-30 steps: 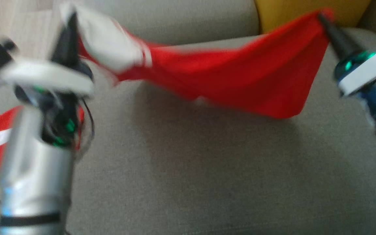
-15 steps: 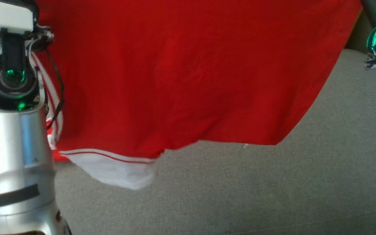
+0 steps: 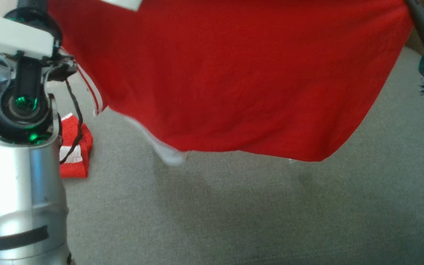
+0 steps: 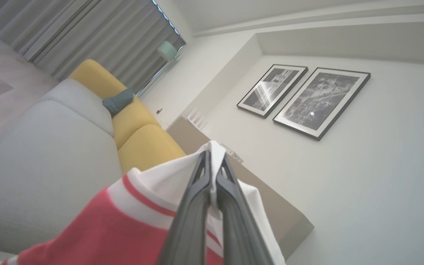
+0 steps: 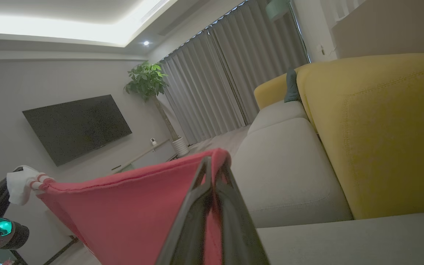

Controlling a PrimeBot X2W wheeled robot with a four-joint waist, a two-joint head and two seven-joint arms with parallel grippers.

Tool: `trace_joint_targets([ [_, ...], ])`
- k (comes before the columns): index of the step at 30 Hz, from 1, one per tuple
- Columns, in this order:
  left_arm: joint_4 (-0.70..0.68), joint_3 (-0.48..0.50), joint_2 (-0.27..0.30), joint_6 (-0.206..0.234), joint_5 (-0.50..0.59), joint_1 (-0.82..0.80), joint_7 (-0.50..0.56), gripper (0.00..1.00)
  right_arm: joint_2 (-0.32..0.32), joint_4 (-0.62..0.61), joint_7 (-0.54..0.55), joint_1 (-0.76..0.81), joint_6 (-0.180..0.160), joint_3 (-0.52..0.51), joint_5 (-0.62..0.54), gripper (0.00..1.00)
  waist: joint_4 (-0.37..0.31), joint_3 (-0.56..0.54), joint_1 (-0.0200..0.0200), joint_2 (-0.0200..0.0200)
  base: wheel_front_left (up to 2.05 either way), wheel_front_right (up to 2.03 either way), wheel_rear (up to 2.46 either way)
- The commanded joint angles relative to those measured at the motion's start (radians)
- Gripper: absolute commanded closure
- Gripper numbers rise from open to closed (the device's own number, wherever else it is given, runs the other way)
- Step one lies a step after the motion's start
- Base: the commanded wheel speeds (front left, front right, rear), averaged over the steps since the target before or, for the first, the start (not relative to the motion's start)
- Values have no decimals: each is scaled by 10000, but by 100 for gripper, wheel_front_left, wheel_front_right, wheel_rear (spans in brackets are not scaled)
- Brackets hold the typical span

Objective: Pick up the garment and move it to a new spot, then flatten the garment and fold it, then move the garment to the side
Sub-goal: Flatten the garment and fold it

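The garment (image 3: 234,73) is a red shirt with white trim, hanging spread in the air above the grey sofa seat (image 3: 234,213). In the left wrist view my left gripper (image 4: 212,162) is shut on a white edge of the garment (image 4: 123,228). My right gripper (image 5: 214,165) is shut on a red corner of the garment (image 5: 131,209), and the far white end (image 5: 20,187) is pinched at the other arm. In the head view my silver left forearm (image 3: 20,184) stands at the left and a right finger (image 3: 420,22) at the top right.
A red and white piece of cloth (image 3: 73,147) lies on the seat beside my left forearm. Yellow back cushions (image 5: 374,129) line the sofa's rear. A wall television (image 5: 76,125), a plant (image 5: 145,81) and curtains (image 5: 226,84) stand across the room.
Both arms have lifted the garment from a low sag to a wide sheet close to the head camera. In the last half second its lower white part swung up.
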Motion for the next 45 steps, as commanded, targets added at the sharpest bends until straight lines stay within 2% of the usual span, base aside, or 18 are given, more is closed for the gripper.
trace_joint_targets([
  [1,-233,262,379,57,87,-443,65,100,-7,-308,79,-320,-7,-17,-192,100,-34,152,0,0,0,0,0],
  [6,844,39,572,201,233,-1209,382,100,340,189,427,-1159,-7,-66,-1378,100,-91,1085,0,0,0,0,0],
  [11,2610,-100,696,171,578,-3421,163,100,621,1320,-97,-3192,-7,244,-2980,100,-140,2795,0,0,0,0,0],
  [17,5350,-67,639,-419,1005,-6785,-1214,100,1036,3738,-2114,-6057,-7,581,-4510,100,-101,4291,0,0,0,0,0],
  [21,6853,43,459,-1060,1016,-8366,-2295,100,1282,5398,-3905,-7376,-7,506,-5187,100,-62,4579,0,0,0,0,0],
  [24,7702,-15,318,-1581,1033,-9001,-2905,100,1453,6385,-4808,-7849,-7,522,-5361,100,8,4679,0,0,0,0,0],
  [29,8863,-260,125,-2357,1067,-8985,-3463,100,1614,7373,-5600,-7691,-7,1048,-5155,100,137,4799,0,0,0,0,0],
  [35,9599,-868,-67,-3108,1253,-8237,-3752,100,1561,7883,-5917,-6775,-7,1657,-4400,100,413,4963,0,0,0,0,0],
  [40,9998,-1338,11,-3402,1419,-6829,-3893,100,1504,8082,-5943,-5752,-7,2388,-3792,100,571,4741,0,0,0,0,0],
  [45,10238,-1497,221,-3486,1327,-5477,-3971,100,1482,8161,-5750,-4911,-7,3035,-3290,100,690,4295,0,0,0,0,0],
])
